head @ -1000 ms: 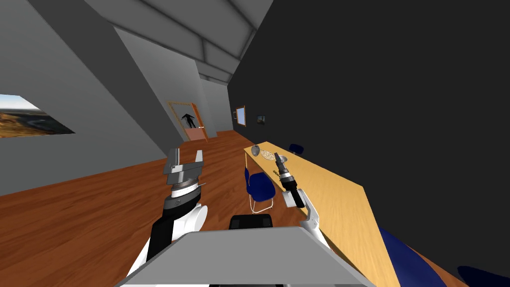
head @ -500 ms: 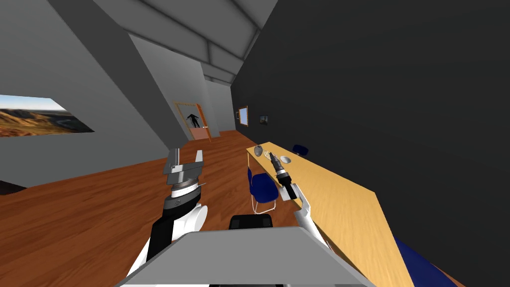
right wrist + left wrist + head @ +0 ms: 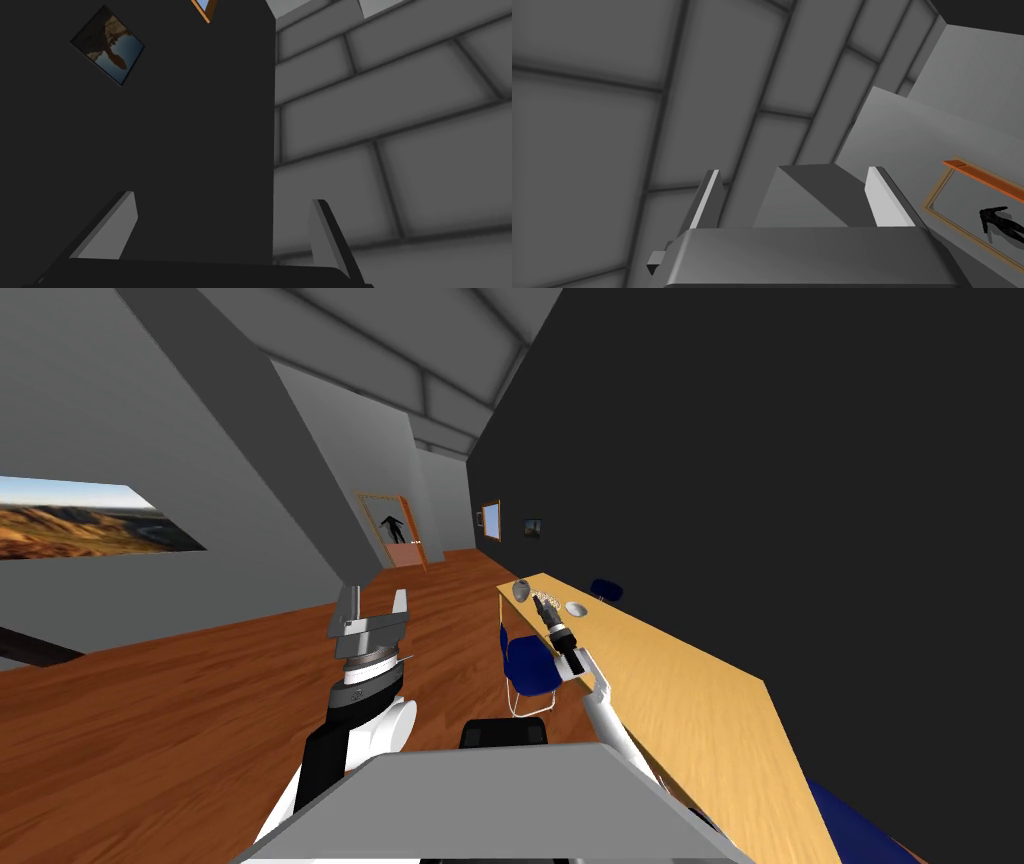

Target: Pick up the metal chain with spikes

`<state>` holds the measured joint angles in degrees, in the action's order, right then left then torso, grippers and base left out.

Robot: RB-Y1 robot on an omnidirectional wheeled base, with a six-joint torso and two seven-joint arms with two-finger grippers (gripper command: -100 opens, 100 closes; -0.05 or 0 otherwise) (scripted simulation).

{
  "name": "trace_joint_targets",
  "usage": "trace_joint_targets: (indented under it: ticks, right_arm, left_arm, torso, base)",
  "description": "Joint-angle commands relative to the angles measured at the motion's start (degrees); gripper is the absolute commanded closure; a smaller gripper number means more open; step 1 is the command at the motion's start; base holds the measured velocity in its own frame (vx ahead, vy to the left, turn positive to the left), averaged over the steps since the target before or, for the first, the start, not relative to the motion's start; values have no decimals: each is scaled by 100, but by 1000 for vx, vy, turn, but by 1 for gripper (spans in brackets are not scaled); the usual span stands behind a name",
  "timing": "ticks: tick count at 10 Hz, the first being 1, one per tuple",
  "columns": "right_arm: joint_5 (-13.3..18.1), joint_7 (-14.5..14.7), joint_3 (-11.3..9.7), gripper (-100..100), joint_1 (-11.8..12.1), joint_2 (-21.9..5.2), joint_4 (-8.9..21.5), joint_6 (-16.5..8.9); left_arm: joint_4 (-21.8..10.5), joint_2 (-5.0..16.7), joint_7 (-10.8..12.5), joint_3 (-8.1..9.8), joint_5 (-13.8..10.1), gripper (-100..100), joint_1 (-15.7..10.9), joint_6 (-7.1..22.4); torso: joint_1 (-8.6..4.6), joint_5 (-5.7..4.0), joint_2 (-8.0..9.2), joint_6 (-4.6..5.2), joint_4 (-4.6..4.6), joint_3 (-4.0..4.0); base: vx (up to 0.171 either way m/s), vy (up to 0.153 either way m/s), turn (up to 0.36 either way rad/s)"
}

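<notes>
You're in a room of a home, likely a dining room: a wooden floor (image 3: 200,708), a long wooden worktop (image 3: 690,698) at 1 o'clock with a blue chair (image 3: 527,663) drawn up to it, a small framed picture (image 3: 489,520) on the dark wall, a landscape picture (image 3: 80,518) at 10 o'clock and a doorway (image 3: 400,531) at 12.
</notes>
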<state>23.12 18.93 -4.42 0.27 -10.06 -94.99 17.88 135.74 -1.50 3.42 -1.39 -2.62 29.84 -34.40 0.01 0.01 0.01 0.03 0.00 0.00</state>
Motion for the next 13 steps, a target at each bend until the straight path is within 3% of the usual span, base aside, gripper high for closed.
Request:
trace_joint_targets:
  ticks: [1, 4, 9, 11, 12, 13]
  right_arm:
    - [84, 128, -16, -100, -90, 8, 159, -42]
    - [370, 531, -72, -100, -428, -18, 633, -184]
    - [616, 922, -138, -100, -707, -59, 1243, -343]
    - [821, 1296, -210, -100, -931, -104, 1744, -518]
    - [821, 1296, -210, -100, -931, -104, 1792, -518]
    - [907, 1477, -248, -100, -1022, -128, 1972, -610]
  left_arm:
    - [0, 0, 0, 0, 0, 0, 0, 0]
    - [0, 0, 0, 0, 0, 0, 0, 0]
    - [0, 0, 0, 0, 0, 0, 0, 0]
    - [0, 0, 0, 0, 0, 0, 0, 0]
    - [0, 0, 0, 0, 0, 0, 0, 0]
    - [0, 0, 0, 0, 0, 0, 0, 0]
  torso:
    - [0, 0, 0, 0, 0, 0]
    - [-2, -1, 1, 2, 0, 1]
    - [-3, -1, 0, 1, 0, 0]
    - [-9, -2, 2, 1, 0, 1]
    - [-9, -2, 3, 2, 0, 1]
    - [-3, -1, 2, 2, 0, 1]
  base:
    - [-1, -4, 12]
    - [-1, -5, 13]
    - [-3, -10, 29]
    - [-6, -19, 56]
    - [0, 0, 0]
    - [-6, -19, 54]
